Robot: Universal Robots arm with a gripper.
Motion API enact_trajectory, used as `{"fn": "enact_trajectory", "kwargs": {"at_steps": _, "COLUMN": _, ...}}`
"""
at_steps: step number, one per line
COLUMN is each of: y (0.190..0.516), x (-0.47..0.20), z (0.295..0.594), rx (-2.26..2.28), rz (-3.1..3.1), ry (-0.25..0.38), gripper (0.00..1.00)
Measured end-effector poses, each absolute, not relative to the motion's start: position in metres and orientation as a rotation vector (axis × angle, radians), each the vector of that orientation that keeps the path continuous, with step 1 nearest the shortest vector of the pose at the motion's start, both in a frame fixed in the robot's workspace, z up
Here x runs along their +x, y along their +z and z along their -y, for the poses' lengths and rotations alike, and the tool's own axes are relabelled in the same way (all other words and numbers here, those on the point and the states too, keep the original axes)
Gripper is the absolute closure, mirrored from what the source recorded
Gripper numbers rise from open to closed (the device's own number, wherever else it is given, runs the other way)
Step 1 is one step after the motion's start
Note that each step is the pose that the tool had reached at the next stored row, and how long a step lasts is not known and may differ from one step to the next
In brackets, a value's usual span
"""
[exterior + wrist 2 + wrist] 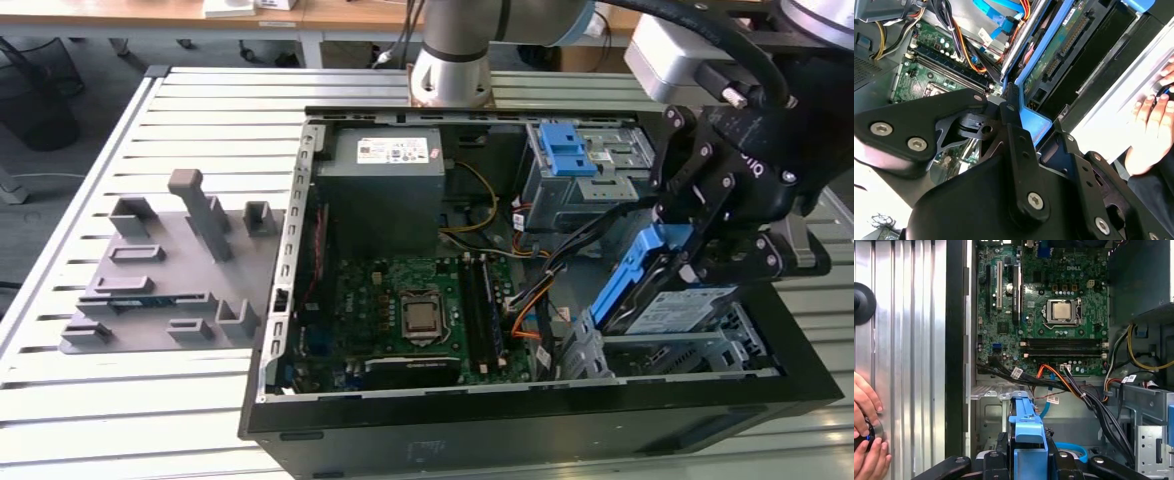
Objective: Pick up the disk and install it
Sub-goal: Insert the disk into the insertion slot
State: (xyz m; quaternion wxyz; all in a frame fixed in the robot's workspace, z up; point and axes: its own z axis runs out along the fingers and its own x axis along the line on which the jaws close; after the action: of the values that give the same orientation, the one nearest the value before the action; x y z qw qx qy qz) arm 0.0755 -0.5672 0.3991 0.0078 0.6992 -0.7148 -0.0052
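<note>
In the exterior view my gripper (689, 262) is shut on the disk (674, 308), a silver drive with a white-and-blue label and a blue bracket (627, 280). The disk hangs tilted, one end down in the metal drive cage (641, 352) at the open computer case's corner on the exterior view's right. The first wrist view has the blue bracket (1027, 432) clamped between the black fingers (1000, 452). The second wrist view looks along the disk's green underside (1054, 55), with the bracket (1035, 121) in the gripper (1038, 131).
The case holds a motherboard (414, 310), a grey power supply box (388, 178), a blue latch piece (567, 150) and orange and black cables (534, 300) beside the cage. A grey fixture (160, 270) lies on the slatted table. A person's hands (866, 432) rest on the table outside the case.
</note>
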Motion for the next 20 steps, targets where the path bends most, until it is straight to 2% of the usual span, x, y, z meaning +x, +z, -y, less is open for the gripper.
{"fn": "enact_trajectory", "kwargs": {"at_steps": 20, "y": 0.383, "x": 0.076, "z": 0.567, "rx": 2.186, "rz": 2.235, "ry": -0.016, "gripper": 0.64}}
